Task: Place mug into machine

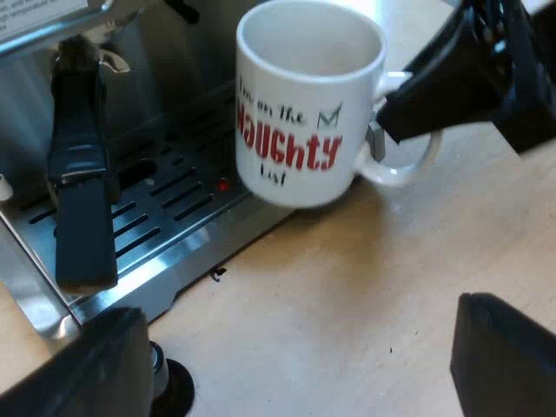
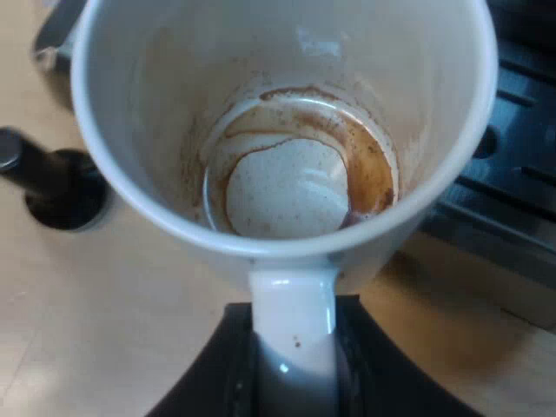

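Left wrist camera looks down at a slant, from a short way off, onto the mug [image 1: 308, 104] at the edge of the drip tray [image 1: 165, 200] of the espresso machine [image 1: 156, 52] and the wooden table [image 1: 347, 313]. Right wrist camera sits just behind the mug's handle [image 2: 294, 339], very close, peering steeply down into its stained inside. Both views share the mug, the slotted tray and the table.

Mug [image 2: 287, 113]: far rim cut by the frame edge; handle's outer end buried between right claw [image 2: 295, 321] fingers. Black-knobbed tamper [image 2: 52, 187]: part hidden behind mug wall. Left wrist view: small black lettering on mug blurred; espresso machine [image 1: 174, 61] cut off partway up its front.
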